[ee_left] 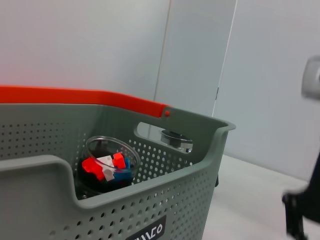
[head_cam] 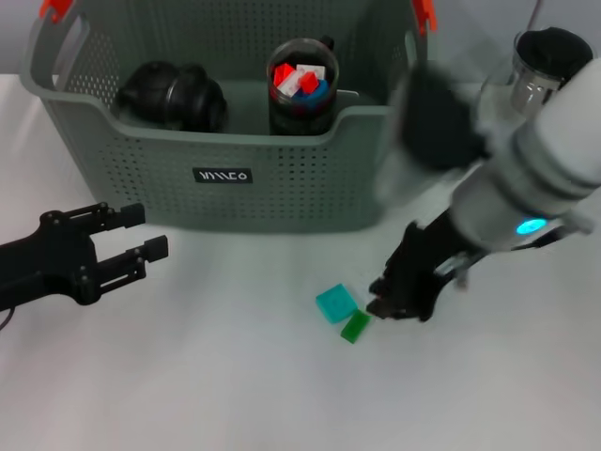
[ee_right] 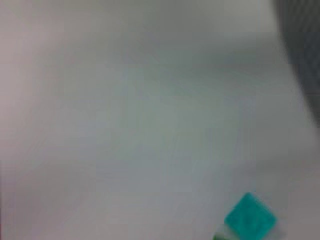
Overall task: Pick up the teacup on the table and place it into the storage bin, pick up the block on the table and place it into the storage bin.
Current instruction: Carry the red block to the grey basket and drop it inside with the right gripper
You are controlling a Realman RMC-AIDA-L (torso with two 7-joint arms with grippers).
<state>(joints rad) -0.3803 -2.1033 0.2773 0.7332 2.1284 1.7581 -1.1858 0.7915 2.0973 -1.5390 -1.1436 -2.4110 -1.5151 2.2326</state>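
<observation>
The right end effector [head_cam: 399, 299] is being raised beside the teal block [head_cam: 335, 303] on the table [head_cam: 216, 376] — its grip state cannot be told — while the left end effector [head_cam: 141, 235], released, is being parked clear of the storage bin [head_cam: 282, 178].

I see the storage bin [head_cam: 282, 178] as matt grey perforated plastic; the worktop [head_cam: 207, 376] smooth, matt white; teal block [head_cam: 336, 303] smooth; cup [head_cam: 302, 85] glossy, clear-rimmed.

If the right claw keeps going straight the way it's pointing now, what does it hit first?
Most likely the small green block, just ahead of the right claw on the table, with the teal block beside it. Depth is hard to judge.
</observation>
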